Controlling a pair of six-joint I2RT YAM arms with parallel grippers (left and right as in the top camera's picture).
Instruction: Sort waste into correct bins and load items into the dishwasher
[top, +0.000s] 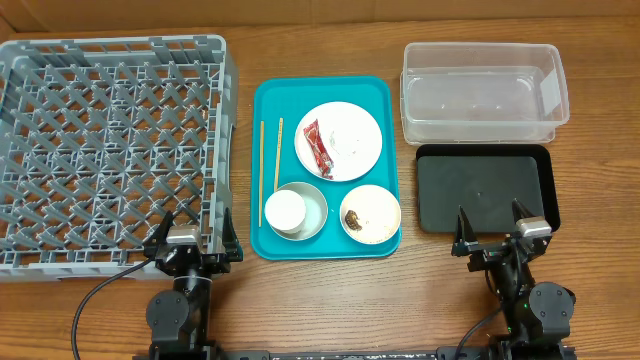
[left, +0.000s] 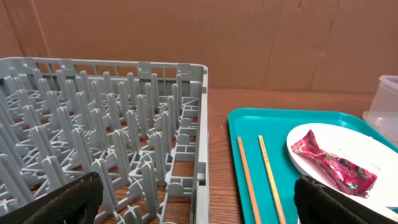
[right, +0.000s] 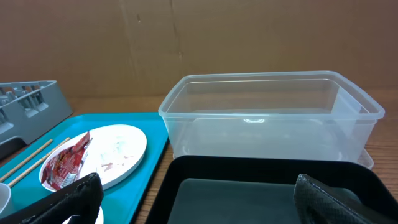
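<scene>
Black fingertips fill the lower corners of both wrist views. The left gripper (top: 193, 232) hangs left of the flat teal plastic serving tray (top: 268, 238), jaws spread wide and empty. Further left of that tray stands the large square grey plastic lattice dish rack (top: 110, 150), with nothing in it. On the tray, from its left edge, lie two thin wooden chopsticks (top: 262, 170), a small white cup (top: 284, 210) sitting in a grey metal bowl (top: 314, 203), a round white plate (top: 352, 140) carrying a red snack wrapper (top: 316, 146), and a white bowl (top: 380, 205) holding a small brown food lump (top: 353, 217). Right of the tray sit a clear plastic rectangular tub (top: 480, 100) and, nearer, a shallow black rectangular plastic tray (top: 480, 185). The right gripper (top: 492, 225) hangs there, jaws likewise spread and empty. Nothing is sorted yet, and the wrapper looks like the first pick. The right arm probably suits it, pinching across the wrapper's narrow width and lifting straight up so the plate does not slide.
</scene>
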